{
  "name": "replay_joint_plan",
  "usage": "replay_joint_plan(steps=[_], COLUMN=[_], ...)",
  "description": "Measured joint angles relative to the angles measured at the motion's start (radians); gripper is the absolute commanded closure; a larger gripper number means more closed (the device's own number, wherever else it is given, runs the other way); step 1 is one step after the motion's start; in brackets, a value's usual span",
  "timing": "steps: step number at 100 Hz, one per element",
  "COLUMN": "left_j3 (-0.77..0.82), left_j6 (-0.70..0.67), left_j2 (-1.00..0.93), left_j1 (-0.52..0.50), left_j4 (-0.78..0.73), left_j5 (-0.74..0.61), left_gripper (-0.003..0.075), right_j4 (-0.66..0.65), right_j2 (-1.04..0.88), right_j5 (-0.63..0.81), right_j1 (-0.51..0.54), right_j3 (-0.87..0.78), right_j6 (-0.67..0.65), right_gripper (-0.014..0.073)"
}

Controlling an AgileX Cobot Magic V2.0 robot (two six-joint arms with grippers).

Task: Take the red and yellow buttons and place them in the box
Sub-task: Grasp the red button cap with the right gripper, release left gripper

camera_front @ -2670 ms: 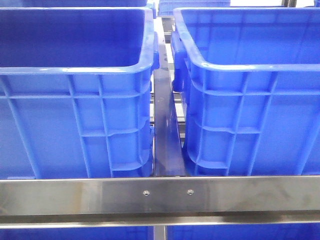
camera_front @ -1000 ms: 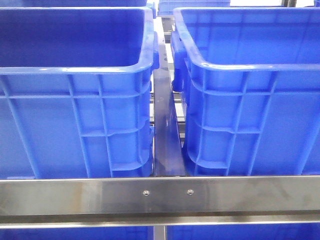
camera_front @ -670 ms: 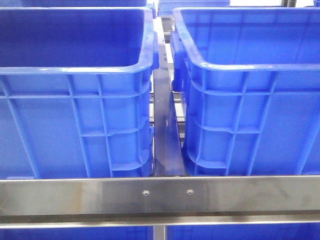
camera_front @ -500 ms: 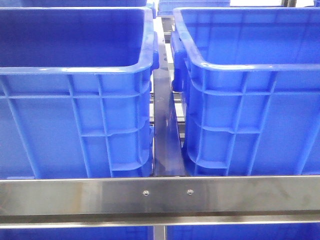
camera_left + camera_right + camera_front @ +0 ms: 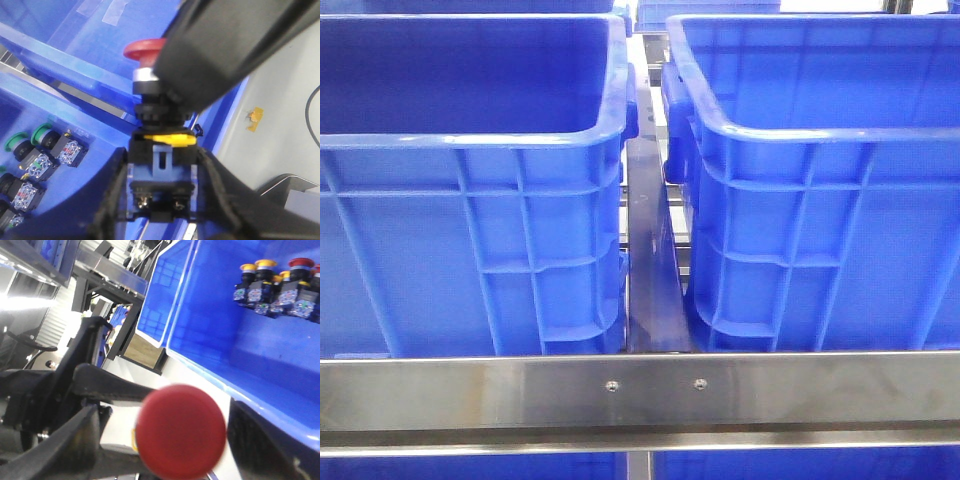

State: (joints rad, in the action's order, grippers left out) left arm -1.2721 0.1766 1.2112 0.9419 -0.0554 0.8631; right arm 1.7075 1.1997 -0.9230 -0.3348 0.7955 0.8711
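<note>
The left gripper [image 5: 162, 200] is showing two black fingers [image 5: 107, 210] with a matte, slightly grainy skin, their inner edges flaring outward like a funnel. A broader black bar [image 5: 225, 45], smooth and faintly glossy, is slanting in from about 1 o'clock of them; which arm owns it is unclear. The right gripper [image 5: 165, 445] is showing near-black fingers [image 5: 70, 440], blurred by closeness. At about 10 o'clock from them, black angular link parts [image 5: 85, 355] are carrying a thin black cable [image 5: 30, 342] and a small round screw head [image 5: 48, 363].
</note>
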Motion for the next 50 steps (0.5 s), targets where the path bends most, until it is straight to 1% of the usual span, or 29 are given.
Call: replay_joint_plan(steps=[6, 11, 23, 28, 33, 37, 40, 42, 47, 50], left_j3=[0.000, 0.000, 0.000, 0.000, 0.000, 0.000, 0.000, 0.000, 0.000, 0.000], left_j6=[0.000, 0.000, 0.000, 0.000, 0.000, 0.000, 0.000, 0.000, 0.000, 0.000], left_j2=[0.000, 0.000, 0.000, 0.000, 0.000, 0.000, 0.000, 0.000, 0.000, 0.000], left_j1=[0.000, 0.000, 0.000, 0.000, 0.000, 0.000, 0.000, 0.000, 0.000, 0.000], left_j4=[0.000, 0.000, 0.000, 0.000, 0.000, 0.000, 0.000, 0.000, 0.000, 0.000], left_j5=[0.000, 0.000, -0.005, -0.005, -0.005, -0.005, -0.005, -0.005, -0.005, -0.005], left_gripper=[0.0739, 0.0739, 0.0735, 0.0710, 0.0645, 0.0589, 0.0524, 0.0496, 0.0379, 0.0326], right_j4=[0.001, 0.003, 0.000, 0.000, 0.000, 0.000, 0.000, 0.000, 0.000, 0.000], right_j2=[0.010, 0.017, 0.028, 0.031, 0.031, 0.031, 0.031, 0.031, 0.031, 0.031], right_j5=[0.000, 0.000, 0.011, 0.013, 0.013, 0.013, 0.013, 0.013, 0.013, 0.011], right_j1=[-0.005, -0.009, -0.009, -0.009, -0.009, -0.009, -0.009, -0.009, -0.009, -0.009], right_j3=[0.010, 0.017, 0.019, 0.019, 0.019, 0.019, 0.019, 0.019, 0.019, 0.021], right_j6=[0.002, 0.004, 0.004, 0.006, 0.006, 0.006, 0.006, 0.006, 0.006, 0.006], right_gripper=[0.0130, 0.0202, 0.0421, 0.0476, 0.0498, 0.0495, 0.0495, 0.0495, 0.0495, 0.0495])
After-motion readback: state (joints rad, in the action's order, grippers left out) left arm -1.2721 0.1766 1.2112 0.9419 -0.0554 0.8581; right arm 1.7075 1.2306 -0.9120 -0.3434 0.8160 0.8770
